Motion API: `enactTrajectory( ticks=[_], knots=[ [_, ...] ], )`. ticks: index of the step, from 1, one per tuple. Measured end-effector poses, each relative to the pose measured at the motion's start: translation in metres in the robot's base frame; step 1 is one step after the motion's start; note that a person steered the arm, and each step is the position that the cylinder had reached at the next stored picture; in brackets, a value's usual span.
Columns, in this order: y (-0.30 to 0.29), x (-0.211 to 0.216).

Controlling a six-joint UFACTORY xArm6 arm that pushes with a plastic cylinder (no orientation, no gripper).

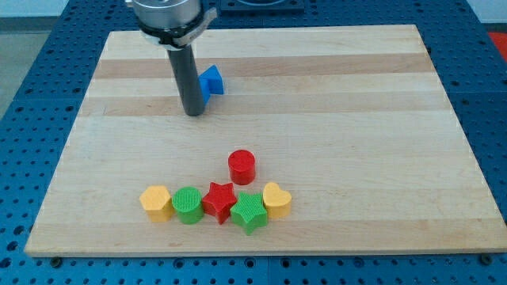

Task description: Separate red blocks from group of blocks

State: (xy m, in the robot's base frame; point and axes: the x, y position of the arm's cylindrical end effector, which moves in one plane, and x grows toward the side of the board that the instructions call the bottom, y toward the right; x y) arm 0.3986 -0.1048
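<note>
A red cylinder [242, 166] stands just above a row of blocks near the view's bottom. The row runs from left to right: a yellow block [156, 202], a green cylinder [188, 205], a red star [220, 201], a green star [249, 212] and a yellow heart [276, 199]. The red star touches the green cylinder and the green star. The red cylinder stands a little apart from the row. My tip [193, 113] rests on the board in the upper middle, far above the row. A blue block [211, 82] sits right beside the rod, on its right.
The wooden board [380, 119] lies on a blue perforated table [32, 71]. The arm's metal flange [170, 16] shows at the view's top.
</note>
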Motion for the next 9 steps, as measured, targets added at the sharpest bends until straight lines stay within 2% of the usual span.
enactTrajectory(
  ticks=[1, 2, 3, 4, 5, 6, 8, 9],
  knots=[
    [0.058, 0.013],
    [0.147, 0.049],
    [0.217, 0.122],
    [0.233, 0.217],
    [0.216, 0.22],
    [0.171, 0.22],
    [0.047, 0.215],
    [0.032, 0.197]
  ],
)
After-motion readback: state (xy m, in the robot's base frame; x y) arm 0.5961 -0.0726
